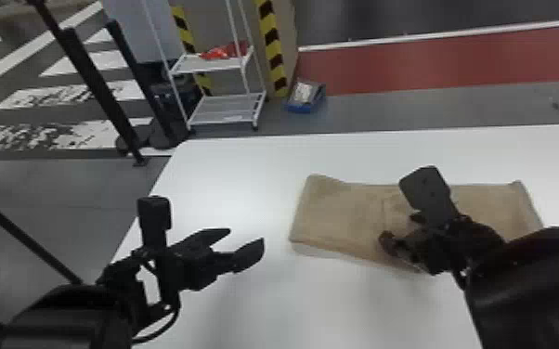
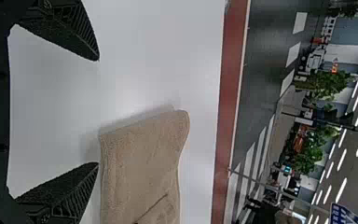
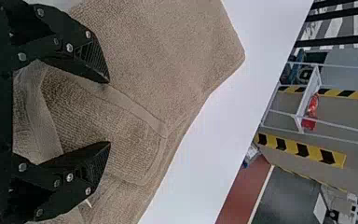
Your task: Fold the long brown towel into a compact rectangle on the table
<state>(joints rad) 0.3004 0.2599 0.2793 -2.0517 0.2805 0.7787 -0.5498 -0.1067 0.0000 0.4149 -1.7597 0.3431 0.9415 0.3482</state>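
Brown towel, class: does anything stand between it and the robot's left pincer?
Nothing visible does. In the head view, a stretch of white table separates the left pincer from the brown towel; the right pincer is over the towel.

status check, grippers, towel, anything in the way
Left gripper open, empty, left of the towel. Right gripper half open, closing, over the towel. Towel on the table, partly folded, a hemmed end on top. Only obstruction seen: right gripper above it.
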